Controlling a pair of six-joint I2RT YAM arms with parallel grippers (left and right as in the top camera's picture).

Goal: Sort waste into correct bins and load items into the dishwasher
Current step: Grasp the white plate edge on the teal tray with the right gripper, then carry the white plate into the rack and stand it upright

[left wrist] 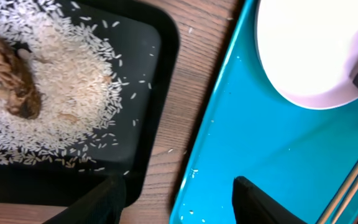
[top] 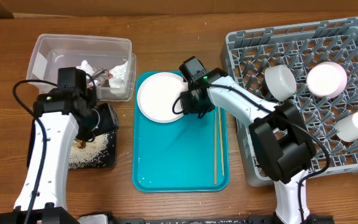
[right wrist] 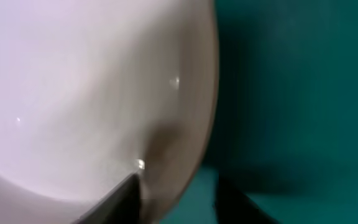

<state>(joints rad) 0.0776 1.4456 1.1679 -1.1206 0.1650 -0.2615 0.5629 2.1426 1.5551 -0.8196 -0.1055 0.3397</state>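
A white plate [top: 160, 96] lies at the top of the teal tray [top: 179, 168]. My right gripper [top: 188, 102] is open at the plate's right edge. In the right wrist view its fingers [right wrist: 176, 199] straddle the plate [right wrist: 73, 81] rim, one over the plate and one over the tray [right wrist: 291, 93]. Two chopsticks [top: 215, 146] lie along the tray's right side. My left gripper [top: 99, 124] is open and empty. In the left wrist view it [left wrist: 176, 199] hovers over the gap between the black tray [left wrist: 148, 50] and the teal tray [left wrist: 260, 149].
The black tray [top: 95, 155] holds scattered rice and a brown food scrap [left wrist: 11, 81]. A clear bin [top: 61, 50] with crumpled waste stands at the back left. The grey dish rack [top: 303, 56] on the right holds a white cup [top: 279, 81], a pink bowl [top: 326, 79] and another cup [top: 354, 124].
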